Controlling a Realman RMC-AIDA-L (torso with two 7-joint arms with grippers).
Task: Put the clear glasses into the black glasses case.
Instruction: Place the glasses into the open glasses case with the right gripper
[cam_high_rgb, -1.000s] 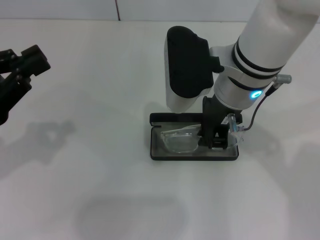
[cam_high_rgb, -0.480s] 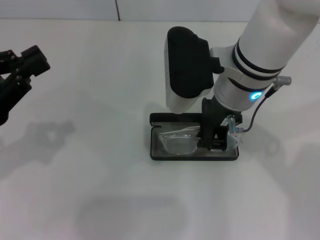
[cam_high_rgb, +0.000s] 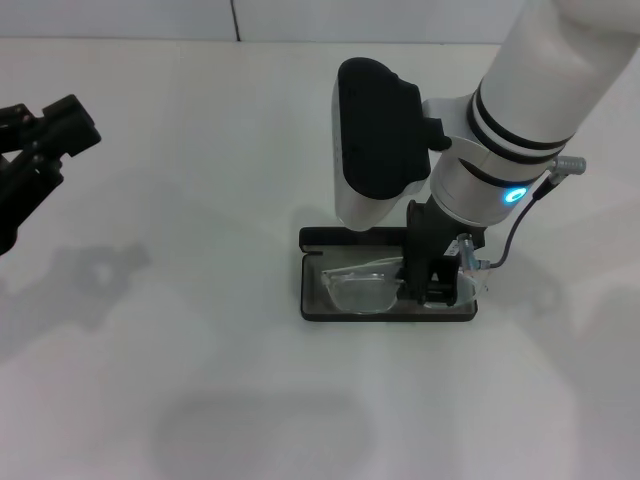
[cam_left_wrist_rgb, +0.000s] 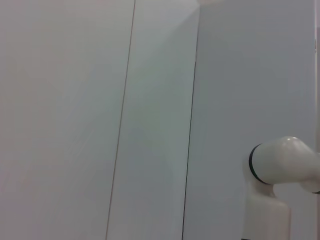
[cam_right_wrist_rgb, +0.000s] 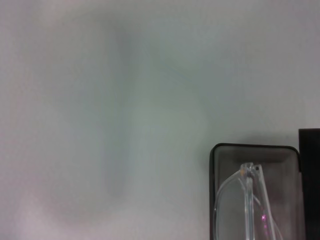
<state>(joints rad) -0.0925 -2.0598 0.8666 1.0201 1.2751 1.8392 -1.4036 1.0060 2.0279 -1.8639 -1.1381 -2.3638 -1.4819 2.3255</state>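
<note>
**Right gripper down in the open case with the glasses**

From my head camera, the black glasses case (cam_high_rgb: 388, 305) lies open on the white table (cam_high_rgb: 200, 380), a little toward four o'clock from the centre of my view. Its lid (cam_high_rgb: 350, 237) stands at the twelve o'clock edge of the tray. The clear glasses (cam_high_rgb: 365, 287) are inside the tray, held in my right gripper, with one lens toward the nine o'clock end. The other end of the frame sticks out past the three o'clock rim of the case, just beside my gripper.

My right gripper (cam_high_rgb: 434, 290) reaches down into the tray from twelve o'clock, at the three o'clock half of the case. Its black fingers (cam_high_rgb: 420, 268) stand right over the glasses. The fingers are clamped on the frame.

In my right wrist camera I see one rounded corner of the case (cam_right_wrist_rgb: 255, 190) with a clear hinge and arm of the glasses (cam_right_wrist_rgb: 250, 200) held inside it, over the lining.

My left gripper (cam_high_rgb: 40, 150) is parked well apart, at the nine o'clock edge of the head view. I cannot tell how far open it is. Its wrist camera shows only pale wall panels and a white arm joint (cam_left_wrist_rgb: 280, 170).
</note>
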